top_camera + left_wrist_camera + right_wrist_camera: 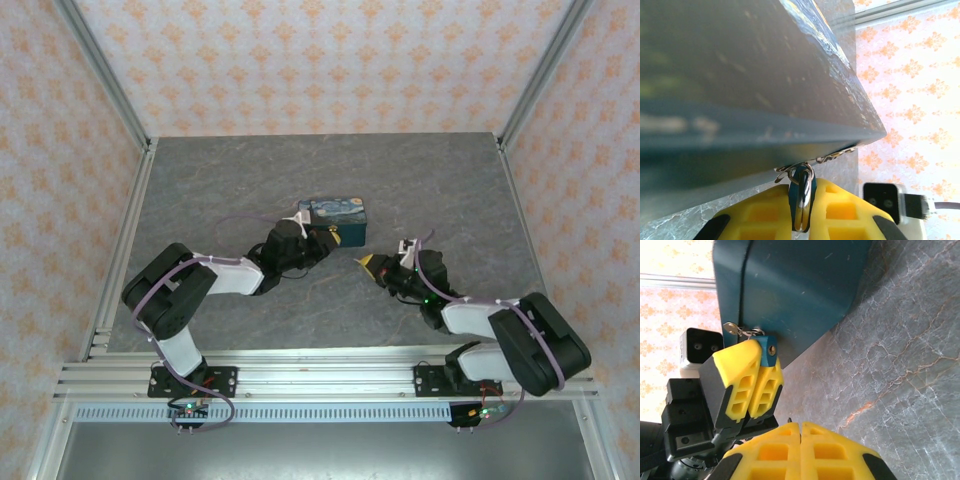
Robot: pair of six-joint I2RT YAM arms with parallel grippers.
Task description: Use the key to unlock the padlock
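the left gripper (761, 360) is clamped on the blue padlock (768, 350), steadying it at the dark box (800, 285) with its keyhole facing the right gripper (801, 429), which waits pinched shut nearby, apparently empty, while what looks like the key (730, 329) dangles beside the lock.

A table (300, 180) topped in grey, marble-veined stone sits in the middle. Behind it and to either side of it rise walls (330, 60) papered cream with orange floral motifs. Silver aluminium posts (100, 70) climb from the table's far corners. Slotted aluminium rails (330, 375) run along its near edge. Soft, even light falls across it.
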